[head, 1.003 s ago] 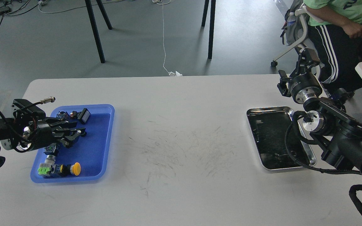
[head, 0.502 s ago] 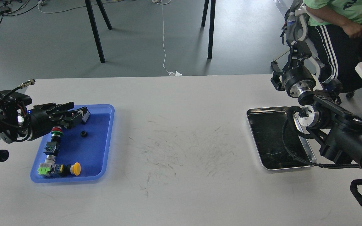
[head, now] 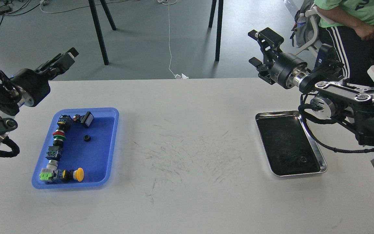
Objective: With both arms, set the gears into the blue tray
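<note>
One small black gear point(head: 87, 138) lies on the floor of the blue tray point(head: 104, 162) at the table's left. A second gear point(head: 303, 159) rests near the front of the silver metal tray point(head: 322, 162) on the right. My left gripper point(head: 64, 58) is raised above the table's far left edge, well clear of the blue tray; its fingers point up and right and I cannot tell them apart. My right gripper point(head: 257, 48) hangs high beyond the table's back edge, above and left of the silver tray, open and holding nothing.
Several colourful push-button switches point(head: 57, 143) line the blue tray's left and front sides. A seated person point(head: 352, 35) is at the back right, and black stand legs point(head: 97, 32) are behind the table. The scuffed table middle point(head: 187, 152) holds nothing.
My left gripper rose up and back out of the blue tray, leaving a gear on its floor. My right arm swung up and left, uncovering the silver tray and its gear.
</note>
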Controlling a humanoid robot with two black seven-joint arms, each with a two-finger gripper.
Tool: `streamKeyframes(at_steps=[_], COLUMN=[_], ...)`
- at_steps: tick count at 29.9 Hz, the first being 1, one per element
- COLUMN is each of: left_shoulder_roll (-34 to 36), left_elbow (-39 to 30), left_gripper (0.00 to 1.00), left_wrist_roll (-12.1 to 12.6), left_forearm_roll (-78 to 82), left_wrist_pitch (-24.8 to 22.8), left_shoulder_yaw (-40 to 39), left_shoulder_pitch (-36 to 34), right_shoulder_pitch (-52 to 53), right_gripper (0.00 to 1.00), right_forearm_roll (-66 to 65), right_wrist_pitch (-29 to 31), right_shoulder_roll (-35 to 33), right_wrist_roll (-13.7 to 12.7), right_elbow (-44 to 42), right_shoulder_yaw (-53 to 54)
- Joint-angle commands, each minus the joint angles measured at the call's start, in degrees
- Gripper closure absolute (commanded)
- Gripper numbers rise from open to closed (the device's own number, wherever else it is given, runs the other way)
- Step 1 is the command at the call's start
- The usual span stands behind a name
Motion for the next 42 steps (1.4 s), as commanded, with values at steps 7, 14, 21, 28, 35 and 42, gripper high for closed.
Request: streamKeyframes(at_steps=[7,14,21,28,35,42], left_shoulder_roll=[-1.1,-3.4,-5.9,-7.5,-7.9,-11.4], left_elbow=[0.4,0.6,3.1,12.7,21.6,25.7], left_gripper=[0.16,0.06,0.05,0.04,0.02,0.02], left_wrist_roll=[0.0,0.0,0.0,0.0,0.0,0.0], left_forearm_roll=[-13.0,-21.6,-22.0,-26.0,-30.5,-30.7], left_wrist_pitch=[-5.2,-5.8,-11.7,-29.0,-44.1,-54.2], left_shoulder_yaw=[-2.9,-5.8,-8.6,-13.8,-24.1,-29.4], left_shoulder_pitch=[0.3,3.3,6.1,7.4,12.8,14.9], right_shoulder_pitch=[8.4,15.5,18.9,20.9,23.6,24.6], right_gripper=[0.02,0.02,0.03,0.03,0.03,0.04], right_forearm_roll=[-16.3,-41.2,-57.3,-74.9,-77.7,-87.2], right_wrist_pitch=[0.1,1.5,10.1,10.6,11.5,11.6], right_shoulder_roll=[-5.1,-11.0,-14.8,-15.2,-15.1,-15.4], right_wrist_roll=[-0.4,-0.4,2.1,3.3,3.3,3.3], right_elbow=[9.1,14.8,16.1,17.6,18.6,21.3], right_shoulder_yaw=[-12.5,-18.5,-18.4,-18.1,-18.5,-18.6])
